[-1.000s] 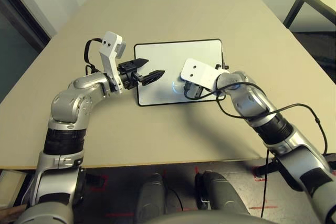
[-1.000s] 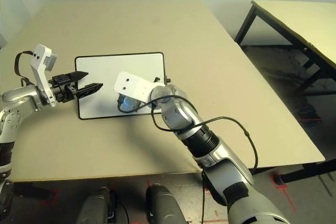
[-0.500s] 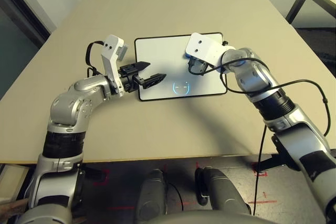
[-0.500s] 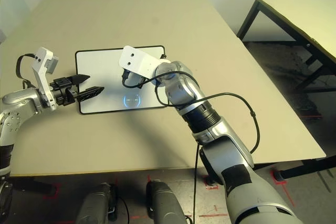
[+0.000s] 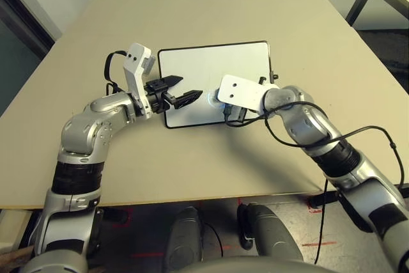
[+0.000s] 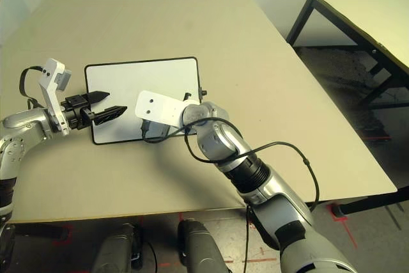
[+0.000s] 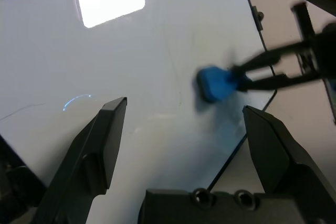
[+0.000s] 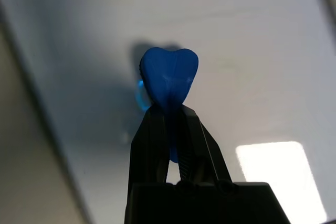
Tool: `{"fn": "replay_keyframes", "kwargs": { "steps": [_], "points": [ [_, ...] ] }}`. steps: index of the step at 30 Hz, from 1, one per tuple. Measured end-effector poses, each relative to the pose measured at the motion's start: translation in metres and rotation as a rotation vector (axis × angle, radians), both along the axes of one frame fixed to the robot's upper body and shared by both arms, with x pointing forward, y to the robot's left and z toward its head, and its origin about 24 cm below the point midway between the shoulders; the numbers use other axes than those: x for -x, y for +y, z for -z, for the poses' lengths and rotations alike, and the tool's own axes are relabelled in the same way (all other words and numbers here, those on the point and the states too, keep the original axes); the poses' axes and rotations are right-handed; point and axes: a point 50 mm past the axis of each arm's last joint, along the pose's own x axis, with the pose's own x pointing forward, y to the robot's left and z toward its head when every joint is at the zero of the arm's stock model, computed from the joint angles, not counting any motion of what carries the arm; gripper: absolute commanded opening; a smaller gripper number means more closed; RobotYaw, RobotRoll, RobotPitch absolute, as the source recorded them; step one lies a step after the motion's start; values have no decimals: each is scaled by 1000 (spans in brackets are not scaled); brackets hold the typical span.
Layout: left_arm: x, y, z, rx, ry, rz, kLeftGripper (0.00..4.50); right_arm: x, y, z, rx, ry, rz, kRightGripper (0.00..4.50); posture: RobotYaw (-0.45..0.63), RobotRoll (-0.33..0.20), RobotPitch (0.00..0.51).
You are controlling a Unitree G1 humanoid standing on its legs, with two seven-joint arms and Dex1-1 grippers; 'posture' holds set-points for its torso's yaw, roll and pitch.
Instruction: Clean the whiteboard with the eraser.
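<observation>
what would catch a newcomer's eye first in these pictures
The white board lying flat mid-table stands out first, its black frame sharp against the tan table. Next is the blue eraser, pinched in the right hand and held at the board's near part. The left hand hangs open over the board's left edge, holding nothing.

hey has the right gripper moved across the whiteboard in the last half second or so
Yes. The right gripper, shut on the eraser, has swept from the whiteboard's far right part back toward its near edge, closer to the left gripper.
</observation>
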Motion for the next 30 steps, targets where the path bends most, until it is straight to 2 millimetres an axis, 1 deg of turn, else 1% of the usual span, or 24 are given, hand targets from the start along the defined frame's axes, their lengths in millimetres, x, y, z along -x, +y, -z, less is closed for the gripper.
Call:
{"fn": "replay_keyframes", "kwargs": {
  "steps": [2, 4, 8, 12, 14, 16, 19, 22, 24, 27, 30],
  "points": [
    [1, -1, 0, 0, 0, -1, 4500, -9, -2, -11, -12, -34, 28, 156, -19, 0, 174],
    [1, -1, 1, 1, 3, -2, 4500, -15, -3, -15, -24, -51, 44, 156, -19, 0, 174],
    [1, -1, 2, 3, 9, -4, 4500, -16, -3, -16, -27, -61, 41, 155, -16, 0, 174],
    [1, -2, 2, 6, 10, -2, 4500, -7, -5, -8, -29, -54, 28, 155, -16, 0, 175],
    [1, -2, 2, 7, 10, -3, 4500, 2, -5, -2, -23, -33, 11, 154, -20, 0, 175],
    [1, -2, 2, 7, 10, -3, 4500, 12, -1, 7, -11, 1, -25, 153, -21, 0, 174],
    [1, -2, 3, 9, 10, -2, 4500, 16, 1, 9, -2, 17, -43, 153, -25, 0, 171],
    [1, -3, 3, 10, 10, -1, 4500, 10, 0, 6, 10, 17, -35, 152, -28, 0, 170],
    [1, -3, 2, 11, 10, 0, 4500, 1, -2, -4, 13, -10, -16, 151, -29, 0, 169],
    [1, -3, 3, 12, 10, 2, 4500, -15, -12, -19, -2, -59, 50, 151, -29, 0, 169],
    [1, -4, 3, 14, 10, 3, 4500, -22, -17, -23, -18, -78, 82, 150, -29, 0, 167]
  ]
}}
